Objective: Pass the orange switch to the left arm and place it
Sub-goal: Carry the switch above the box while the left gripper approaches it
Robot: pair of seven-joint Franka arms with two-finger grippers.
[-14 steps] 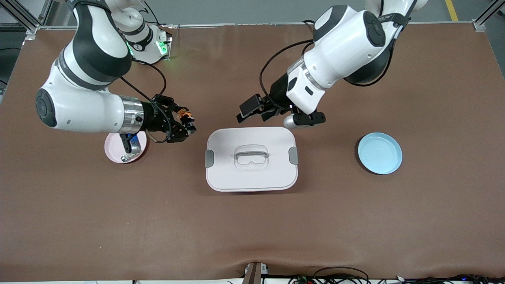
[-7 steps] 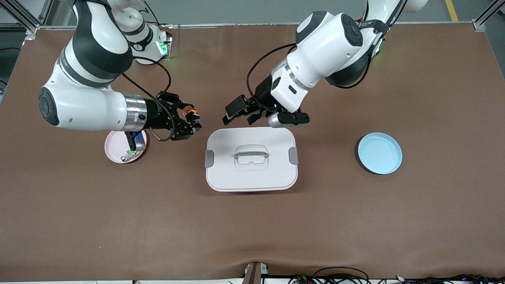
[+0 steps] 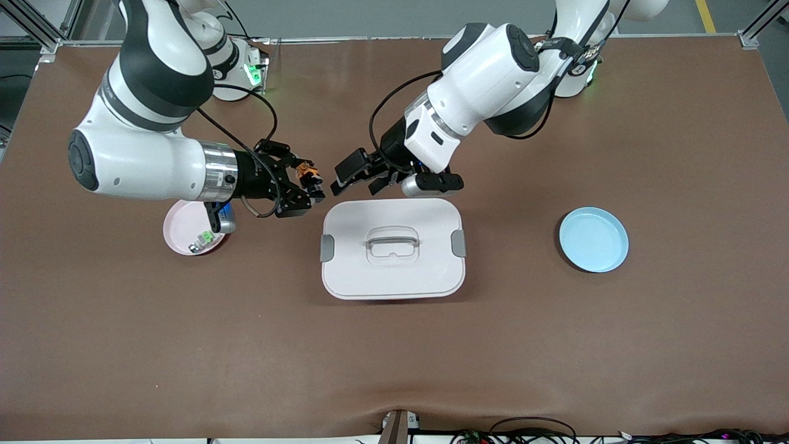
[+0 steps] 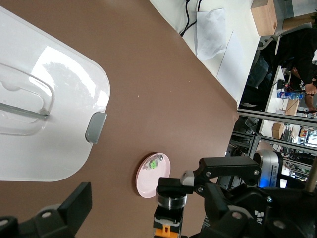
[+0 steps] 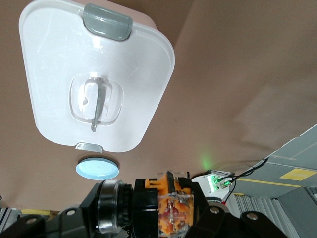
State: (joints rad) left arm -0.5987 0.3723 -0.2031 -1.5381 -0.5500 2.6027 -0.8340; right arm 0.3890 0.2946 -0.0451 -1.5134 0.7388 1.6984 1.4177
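light: bright, even | shadows: soft | glare: box lid (image 4: 54,89) | focus: sharp

Obstacle: white box (image 3: 392,248), frame centre.
Gap: two grippers nearly meet over bare table just above the box's upper-left corner.

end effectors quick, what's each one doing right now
Right end effector: closed on the tiny black push-button switch with orange face, up in the air.
Left end effector: open, holding nothing, facing the switch.
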